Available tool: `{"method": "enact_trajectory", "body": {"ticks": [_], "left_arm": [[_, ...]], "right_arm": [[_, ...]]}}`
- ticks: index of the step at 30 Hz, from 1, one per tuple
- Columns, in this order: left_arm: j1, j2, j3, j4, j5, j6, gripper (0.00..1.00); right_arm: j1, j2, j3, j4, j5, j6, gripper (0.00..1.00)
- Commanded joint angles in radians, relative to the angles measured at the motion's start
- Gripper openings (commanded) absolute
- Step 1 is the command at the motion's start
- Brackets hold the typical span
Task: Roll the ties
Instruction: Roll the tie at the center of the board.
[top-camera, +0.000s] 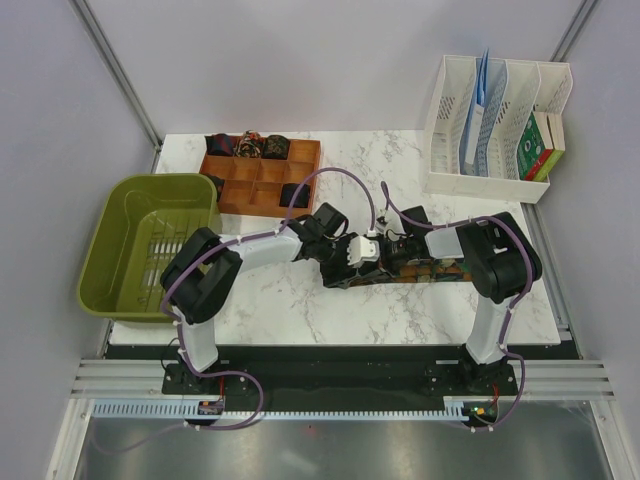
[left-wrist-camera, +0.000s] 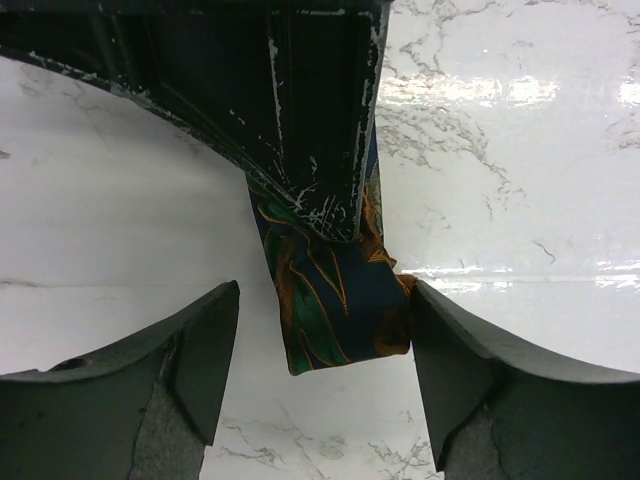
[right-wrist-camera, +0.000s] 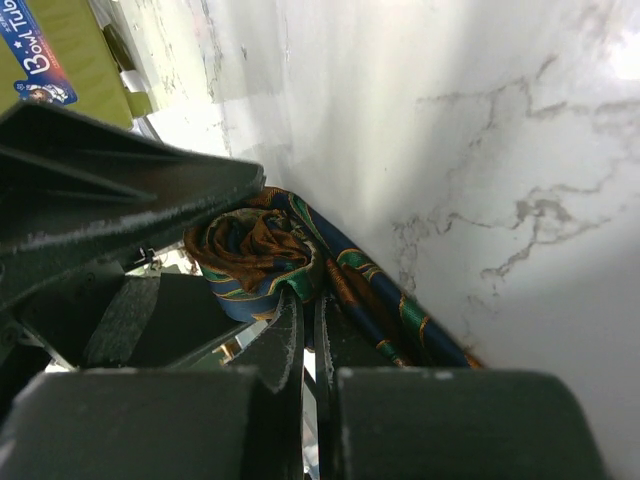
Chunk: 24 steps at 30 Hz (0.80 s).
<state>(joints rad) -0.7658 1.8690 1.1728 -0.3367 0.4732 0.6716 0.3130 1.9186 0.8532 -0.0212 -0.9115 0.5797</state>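
A dark blue tie with orange-green patterning (top-camera: 432, 270) lies on the marble table between the two arms. My right gripper (right-wrist-camera: 312, 300) is shut on it, pinching the fabric right beside its rolled-up end (right-wrist-camera: 255, 250). In the top view the right gripper (top-camera: 386, 252) meets my left gripper (top-camera: 350, 262) at mid table. In the left wrist view the left gripper (left-wrist-camera: 323, 292) is open. The tie's rolled-up end (left-wrist-camera: 335, 300) lies between its fingers and touches the right finger (left-wrist-camera: 450, 340). The right gripper's black finger (left-wrist-camera: 310, 100) presses on the tie just beyond.
A wooden compartment tray (top-camera: 262, 178) at the back holds several rolled ties (top-camera: 248, 147). A green basket (top-camera: 150, 245) stands at the left edge. A white file organizer (top-camera: 495, 120) stands at the back right. Purple cables run along both arms.
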Motion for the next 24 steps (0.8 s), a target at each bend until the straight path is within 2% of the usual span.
{"method": "enact_trajectory", "body": {"ticks": [1, 2, 4, 7, 8, 11, 13, 17, 24], "left_arm": [[-0.021, 0.001, 0.054, 0.039, 0.015, -0.010, 0.72], [-0.021, 0.008, 0.054, 0.039, 0.009, -0.006, 0.68], [-0.027, 0.012, 0.053, 0.036, 0.004, -0.003, 0.67], [-0.026, 0.013, 0.045, 0.021, 0.007, 0.008, 0.49], [-0.027, 0.015, 0.044, -0.001, 0.007, 0.019, 0.38], [-0.027, 0.024, 0.033, -0.045, 0.002, 0.043, 0.24], [-0.027, 0.032, 0.031, -0.071, 0.007, 0.060, 0.21], [-0.027, 0.039, 0.027, -0.093, -0.019, 0.075, 0.17], [-0.029, 0.064, 0.051, -0.108, -0.028, 0.079, 0.14]], "right_arm": [[0.014, 0.031, -0.031, -0.017, 0.166, -0.027, 0.00], [0.012, 0.031, -0.026, -0.017, 0.166, -0.027, 0.00], [0.014, 0.031, -0.025, -0.017, 0.165, -0.024, 0.00], [0.015, 0.036, -0.019, -0.016, 0.149, -0.023, 0.00], [0.012, 0.036, -0.008, -0.026, 0.145, -0.029, 0.01], [0.005, 0.019, 0.021, -0.057, 0.134, -0.044, 0.14], [-0.005, 0.002, 0.036, -0.069, 0.126, -0.063, 0.25], [-0.014, -0.059, 0.073, -0.130, 0.120, -0.096, 0.39], [-0.025, -0.069, 0.090, -0.174, 0.114, -0.118, 0.38]]}}
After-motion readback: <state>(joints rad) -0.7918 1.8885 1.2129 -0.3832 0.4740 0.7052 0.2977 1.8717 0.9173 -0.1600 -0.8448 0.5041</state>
